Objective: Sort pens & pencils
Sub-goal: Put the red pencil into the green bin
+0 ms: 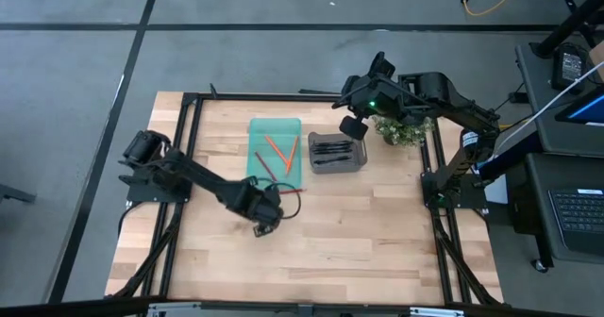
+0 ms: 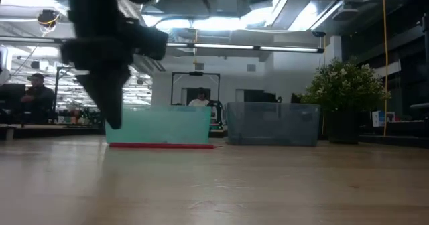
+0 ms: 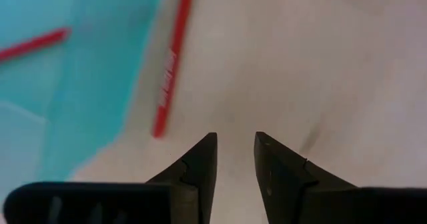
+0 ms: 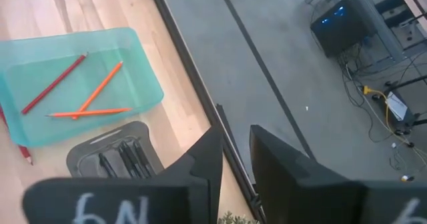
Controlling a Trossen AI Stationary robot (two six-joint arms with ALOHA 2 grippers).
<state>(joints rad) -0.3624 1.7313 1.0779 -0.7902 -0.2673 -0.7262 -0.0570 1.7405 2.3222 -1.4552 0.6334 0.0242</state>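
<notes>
The remaining red pencil lies flat on the tabletop, just beside the outer wall of the teal bin. Judged from its form, it is light, stiff and slender, and its round shaft may roll under a side push. Grip it across the middle of the shaft, fingers square to its length.

The left tool hangs low over the tabletop next to this pencil, fingers a narrow gap apart and holding nothing. The right tool waits raised near the far edge, above the bins, also slightly parted and empty.

The teal bin holds the sorted pencils: two orange and one dark red, lying loose and crossed. The grey bin beside it holds the pens, black sticks lying roughly parallel; their exact count is not clear.
</notes>
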